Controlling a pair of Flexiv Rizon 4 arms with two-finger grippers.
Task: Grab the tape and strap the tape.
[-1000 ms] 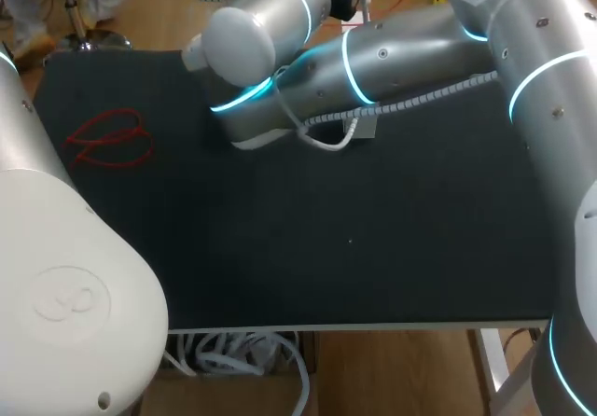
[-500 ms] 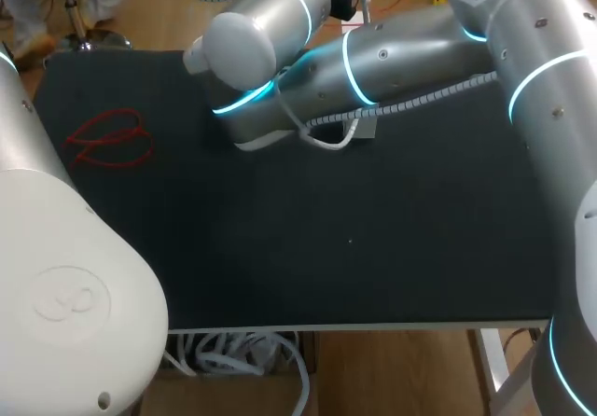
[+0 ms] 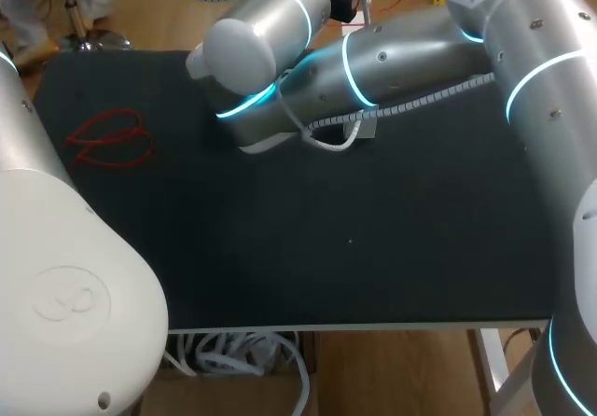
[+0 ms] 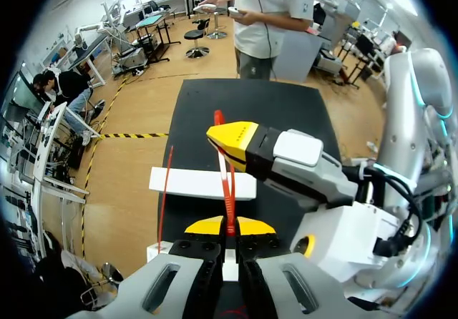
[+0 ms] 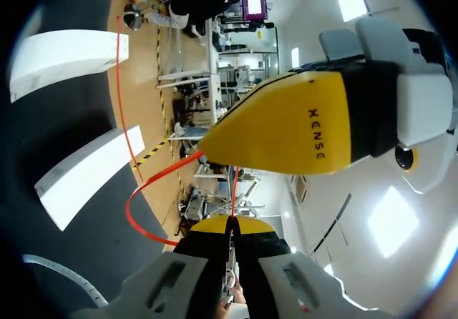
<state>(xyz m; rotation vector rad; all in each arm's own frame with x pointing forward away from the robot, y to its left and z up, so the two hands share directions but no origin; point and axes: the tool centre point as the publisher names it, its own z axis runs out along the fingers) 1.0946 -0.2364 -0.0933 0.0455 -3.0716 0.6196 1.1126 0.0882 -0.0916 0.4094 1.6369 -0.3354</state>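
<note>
Your left pincer point(image 4: 230, 226) is pressed together on the red tape point(image 4: 228, 190), and just ahead of it the right pincer point(image 5: 230, 225) pinches the same tape. If one arm pulls harder or turns, I think the thin tape may slip out or twist.

In the head view, the left arm point(image 3: 65, 276) is cut off by the lower left corner. The right arm point(image 3: 392, 57) hides its own gripper at the upper middle and covers most of a white object point(image 3: 366, 129) that cannot be identified. In the left wrist view, the red tape point(image 4: 230, 190) vanishes between the left gripper's point(image 4: 229, 226) closed tips.
</note>
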